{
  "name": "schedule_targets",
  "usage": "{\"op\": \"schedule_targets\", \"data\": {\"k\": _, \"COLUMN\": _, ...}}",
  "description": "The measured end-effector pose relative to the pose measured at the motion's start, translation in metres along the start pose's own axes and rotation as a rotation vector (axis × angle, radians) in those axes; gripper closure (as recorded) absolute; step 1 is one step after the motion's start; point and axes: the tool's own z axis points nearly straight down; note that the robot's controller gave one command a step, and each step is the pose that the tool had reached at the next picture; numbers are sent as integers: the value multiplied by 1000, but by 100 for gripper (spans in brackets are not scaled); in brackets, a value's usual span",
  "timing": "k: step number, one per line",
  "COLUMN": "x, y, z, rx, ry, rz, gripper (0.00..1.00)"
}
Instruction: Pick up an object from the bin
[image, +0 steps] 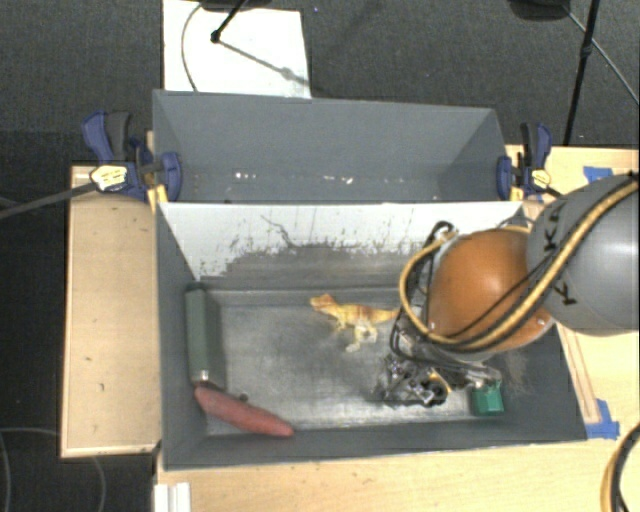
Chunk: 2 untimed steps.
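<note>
**Camera view, looking down into the bin.** The gripper (410, 388) sits low over the floor of the grey metal bin (290, 375), right of centre and near the lower edge of the frame. We cannot tell whether its jaws are spread or pressed together, because the tip appears as one dark mass. We also cannot tell whether it touches the floor.

Two things lie nearest to it, and either could be the one to pick. A small green block (488, 401) lies just beside the gripper, on its right, close to the lower right corner of the floor. We cannot tell whether the two touch. A yellow-orange toy dinosaur (348, 316) lies near the gripper, up and to the left, at about the middle of the frame. It is apart from the gripper, with its head pointing left.

Farther out, two things lie well apart from the gripper at the left side of the floor. A dark green cylinder (201, 335) lies along the left wall, its length running from top to bottom of the frame. A red oblong thing (243, 412) lies slanted at the lower left corner, its upper end just beside the cylinder's lower end.

Above the gripper we see the round orange cover (480, 290) on the wrist, looped by yellow and black cables (404, 285). The grey arm (600, 260) enters from the right edge of the frame.
</note>
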Motion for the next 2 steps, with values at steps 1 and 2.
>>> {"op": "schedule_targets", "data": {"k": 1, "x": 26, "y": -44, "z": -20, "rx": 3, "ry": -1, "rz": -137, "gripper": 0}}
{"op": "schedule_targets", "data": {"k": 2, "x": 26, "y": -44, "z": -20, "rx": 3, "ry": -1, "rz": -137, "gripper": 0}}
